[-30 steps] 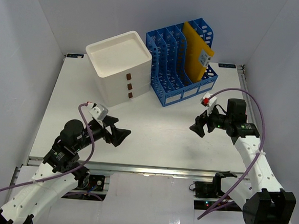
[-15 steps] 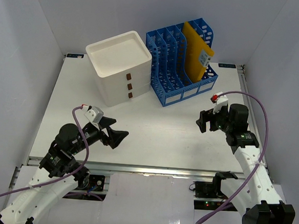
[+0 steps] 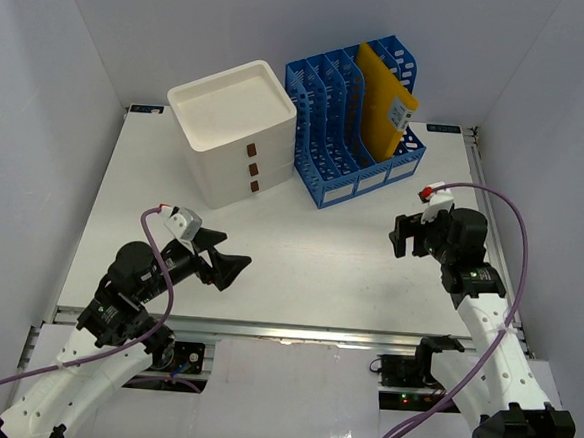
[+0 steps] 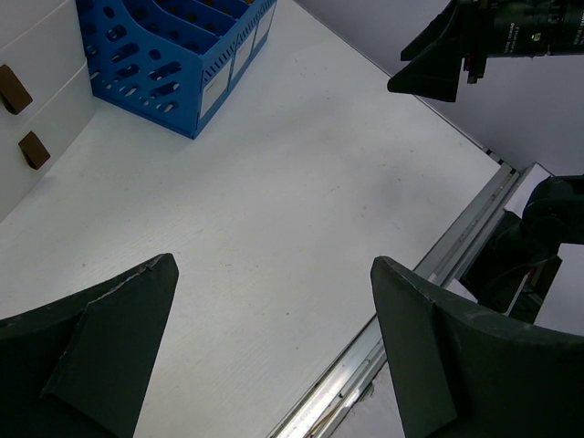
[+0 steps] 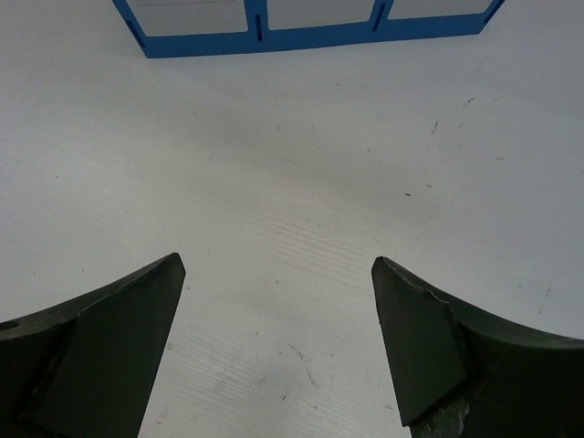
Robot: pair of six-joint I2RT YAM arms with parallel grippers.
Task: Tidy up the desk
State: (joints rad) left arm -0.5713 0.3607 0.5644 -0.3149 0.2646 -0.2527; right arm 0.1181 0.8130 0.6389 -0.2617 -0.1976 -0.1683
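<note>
The desk (image 3: 309, 265) is a flat white tabletop with a metal rail along its front edge; it fills the left wrist view (image 4: 274, 201) and the right wrist view (image 5: 292, 182). My left gripper (image 3: 226, 268) is open and empty, hovering above the desk's front left part. My right gripper (image 3: 403, 237) is open and empty above the desk's right side, in front of the blue file rack (image 3: 364, 124). It also shows in the left wrist view (image 4: 438, 68).
A white drawer box (image 3: 233, 130) with brown handles stands at the back centre-left. The blue file rack beside it holds a yellow folder (image 3: 383, 103). The rack's front edge shows in the right wrist view (image 5: 301, 27). The front rail (image 4: 438, 274) runs along the near edge.
My right gripper has pulled back to the right. My left gripper has hardly moved. Both stay open and empty.
</note>
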